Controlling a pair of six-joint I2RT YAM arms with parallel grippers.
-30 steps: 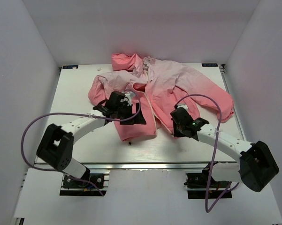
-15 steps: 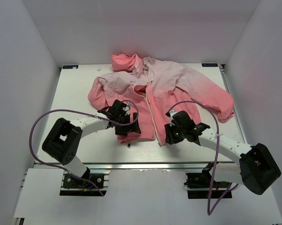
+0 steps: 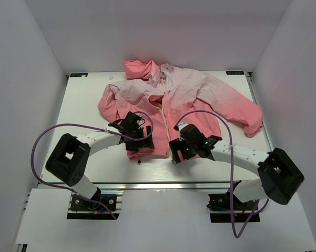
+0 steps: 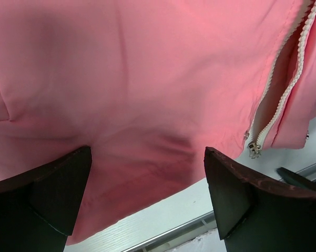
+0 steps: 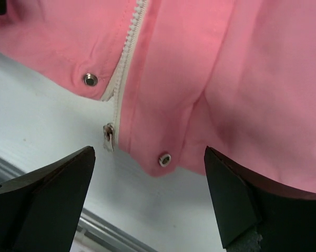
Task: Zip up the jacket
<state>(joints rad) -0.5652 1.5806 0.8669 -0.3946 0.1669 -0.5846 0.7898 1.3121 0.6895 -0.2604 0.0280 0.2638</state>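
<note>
**Jacket** (image 3: 200,97): a thin pink hooded garment, pale at the shoulders and coral at the hem. It lies front-up and rumpled on the table (image 3: 81,110), hood at the far side, hem toward me. The whitish zipper (image 4: 267,123) is unjoined, its tooth rows parted. The slider (image 5: 109,135) sits at the bottom end by the hem, between two metal snaps (image 5: 164,159).

Top view is lit brightly and evenly from above; only soft shadows are thrown on the table (image 3: 84,94). A faint pink cast is seen on the back wall (image 3: 147,55) just above the jacket (image 3: 200,94). In both wrist views the fingers (image 4: 42,194) are rendered dark and soft-edged, and the fabric is mildly blurred.
</note>
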